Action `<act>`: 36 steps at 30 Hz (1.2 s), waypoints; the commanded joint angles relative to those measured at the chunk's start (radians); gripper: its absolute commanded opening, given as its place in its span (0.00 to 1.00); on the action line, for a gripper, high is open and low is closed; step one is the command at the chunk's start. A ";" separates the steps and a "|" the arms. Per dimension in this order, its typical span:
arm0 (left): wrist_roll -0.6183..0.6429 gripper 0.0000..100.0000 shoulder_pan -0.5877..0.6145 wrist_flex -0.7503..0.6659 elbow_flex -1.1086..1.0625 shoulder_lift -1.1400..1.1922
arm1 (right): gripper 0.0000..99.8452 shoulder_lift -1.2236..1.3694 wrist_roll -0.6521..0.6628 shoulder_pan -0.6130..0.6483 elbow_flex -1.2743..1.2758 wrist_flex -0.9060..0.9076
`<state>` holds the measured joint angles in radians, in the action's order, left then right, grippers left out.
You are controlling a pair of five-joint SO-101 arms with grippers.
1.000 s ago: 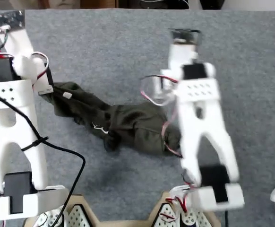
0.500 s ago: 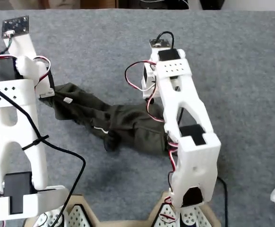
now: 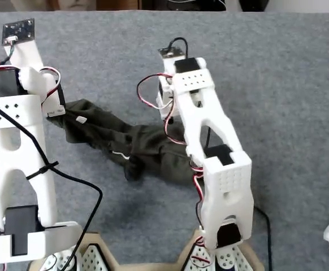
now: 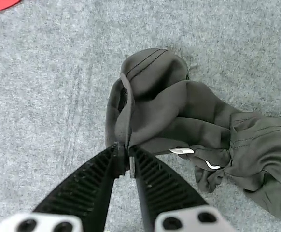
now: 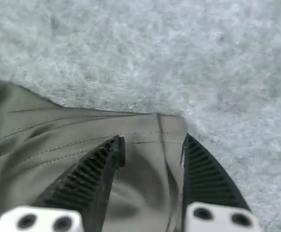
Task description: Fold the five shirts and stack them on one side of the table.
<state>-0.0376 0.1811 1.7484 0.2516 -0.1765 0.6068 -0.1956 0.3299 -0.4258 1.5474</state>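
The left end effector pinches a fold of the crumpled dark-olive cotton shirt; the right end effector — spread astride its hem corner — should close squarely before both pull taut.

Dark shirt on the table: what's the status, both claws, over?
Left gripper shut on a fold of the shirt. Right gripper open, straddling the shirt's hem corner. Shirt crumpled, not yet folded. Red cloth lies apart, no obstruction.

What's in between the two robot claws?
The crumpled dark green shirt, stretched out between them in the high view. The left gripper pinches one end; the right gripper, open, straddles the opposite edge.
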 commanded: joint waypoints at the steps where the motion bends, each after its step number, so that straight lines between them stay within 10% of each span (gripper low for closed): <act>1: -0.005 0.02 0.006 0.011 0.000 -0.007 | 0.20 -0.004 0.012 0.027 -0.041 0.005; 36: -0.009 0.02 0.006 0.009 0.005 -0.007 | 0.02 0.140 0.011 0.013 -0.105 -0.077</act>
<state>-0.0376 0.1811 1.7484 0.2516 -0.1765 0.7557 -0.1880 0.3452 -0.4795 1.4799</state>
